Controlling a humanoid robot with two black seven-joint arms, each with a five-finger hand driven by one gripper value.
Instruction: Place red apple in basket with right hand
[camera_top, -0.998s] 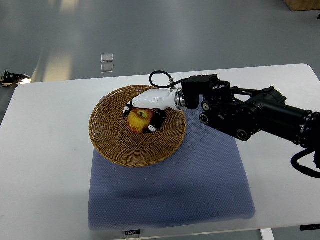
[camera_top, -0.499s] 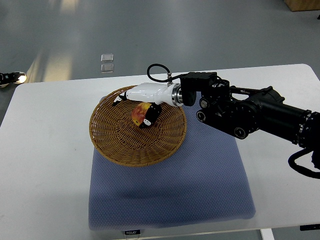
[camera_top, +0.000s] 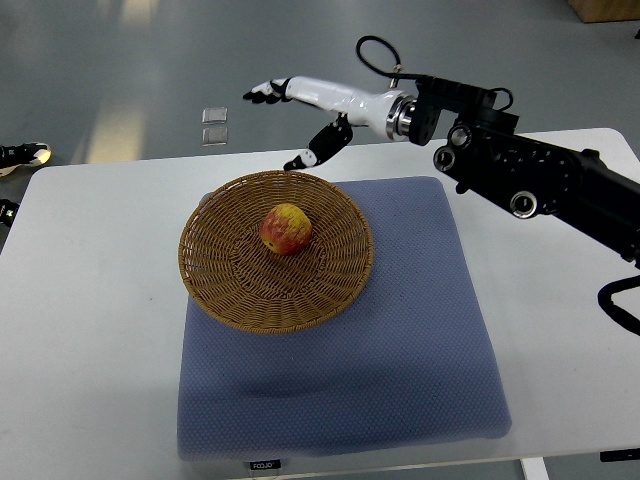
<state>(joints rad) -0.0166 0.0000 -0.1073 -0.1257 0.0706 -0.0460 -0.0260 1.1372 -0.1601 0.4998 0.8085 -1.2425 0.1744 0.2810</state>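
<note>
The red apple (camera_top: 286, 229), red with yellow patches, lies inside the round wicker basket (camera_top: 222, 285), a little behind its middle. My right hand (camera_top: 290, 122) is raised above and behind the basket's far rim, clear of the apple. Its fingers (camera_top: 262, 92) are spread open and hold nothing. The black right arm (camera_top: 530, 175) comes in from the right edge. Of the left arm only the fingertips are in view, at the left edge.
The basket stands on a blue-grey mat (camera_top: 400, 370) that covers the middle of the white table (camera_top: 90, 330). Two small clear squares (camera_top: 213, 125) lie on the floor beyond the table's far edge.
My right hand has let go of the apple in the basket, opened, and lifted up and back beyond the far rim. The apple now lies free in the basket.
</note>
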